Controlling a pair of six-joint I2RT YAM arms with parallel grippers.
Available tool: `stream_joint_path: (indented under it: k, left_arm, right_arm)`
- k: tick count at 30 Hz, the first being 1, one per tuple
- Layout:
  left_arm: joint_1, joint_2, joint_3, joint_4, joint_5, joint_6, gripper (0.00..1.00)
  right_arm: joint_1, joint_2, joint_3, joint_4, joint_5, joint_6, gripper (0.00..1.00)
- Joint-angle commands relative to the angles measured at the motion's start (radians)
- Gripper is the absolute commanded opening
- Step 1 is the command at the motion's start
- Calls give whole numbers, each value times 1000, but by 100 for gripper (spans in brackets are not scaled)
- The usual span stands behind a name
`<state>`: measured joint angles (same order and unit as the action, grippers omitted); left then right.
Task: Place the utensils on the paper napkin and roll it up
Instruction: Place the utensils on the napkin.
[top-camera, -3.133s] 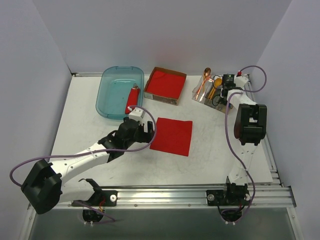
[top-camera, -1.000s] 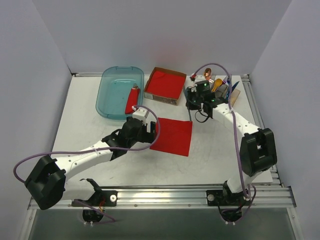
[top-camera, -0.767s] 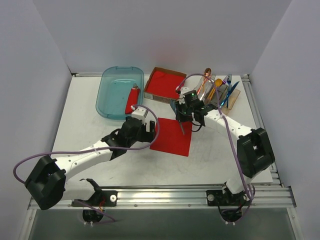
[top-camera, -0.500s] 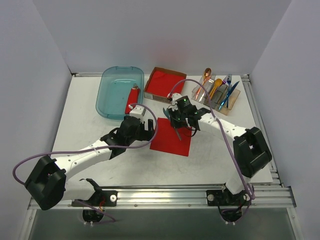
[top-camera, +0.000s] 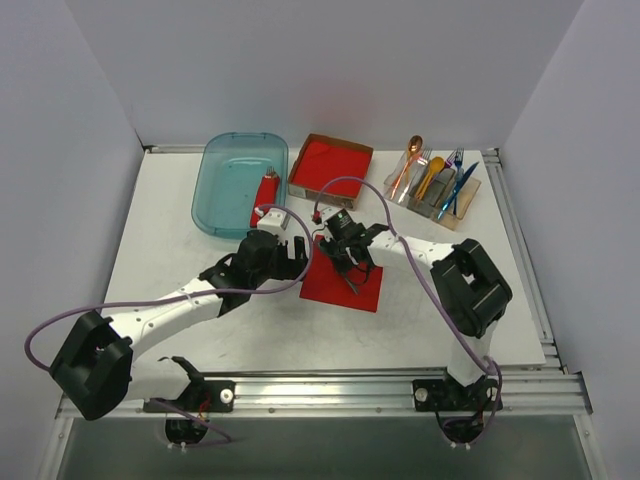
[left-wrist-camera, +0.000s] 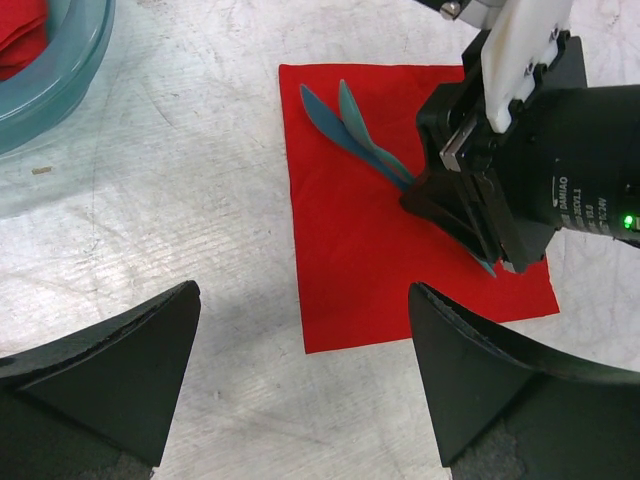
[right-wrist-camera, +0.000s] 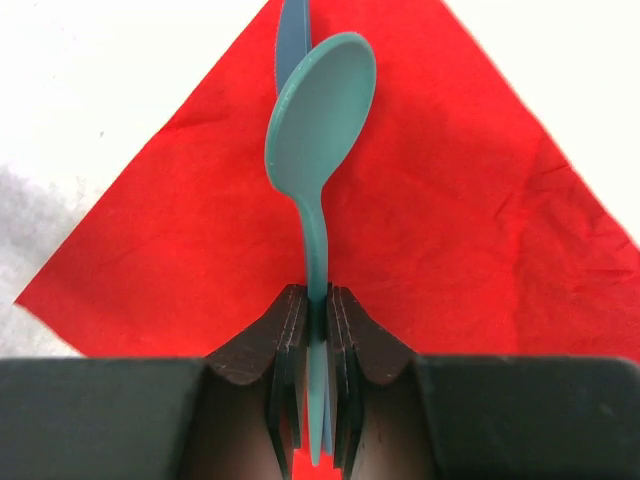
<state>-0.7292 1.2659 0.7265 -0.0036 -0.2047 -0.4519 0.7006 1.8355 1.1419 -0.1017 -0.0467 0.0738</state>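
While my right claw (right-wrist-camera: 318, 305) is clamped on the utensils (right-wrist-camera: 320, 110) over the napkin (right-wrist-camera: 480, 230), my left claw (left-wrist-camera: 302, 312) just hangs wide apart beside it.

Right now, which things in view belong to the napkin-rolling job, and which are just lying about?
Job: paper napkin; teal spoon, blue piece alongside it; right fingers shut on the spoon; left fingers open.
Lying about: teal tub, boxed red stack, orange spoon, yellow utensil, clear holder.
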Motion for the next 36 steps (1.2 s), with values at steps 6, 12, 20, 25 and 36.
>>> stream_joint_path:
  k: [6, 12, 20, 25, 36]
  left_arm:
    - [5, -14, 14, 24, 13, -4, 94]
    - [5, -13, 16, 25, 14, -2, 94]
    - [5, -2, 21, 22, 11, -1, 94]
    - [5, -10, 19, 20, 5, 1, 94]
    - [5, -5, 21, 22, 2, 2, 94]
  right_arm:
    - [-4, -5, 79, -29, 44, -12, 0]
    - [-6, 48, 110, -55, 110, -9, 0]
    - [-4, 54, 98, -49, 108, -19, 16]
    - [-3, 36, 88, -44, 108, -23, 32]
    - [-26, -82, 50, -10, 64, -17, 38]
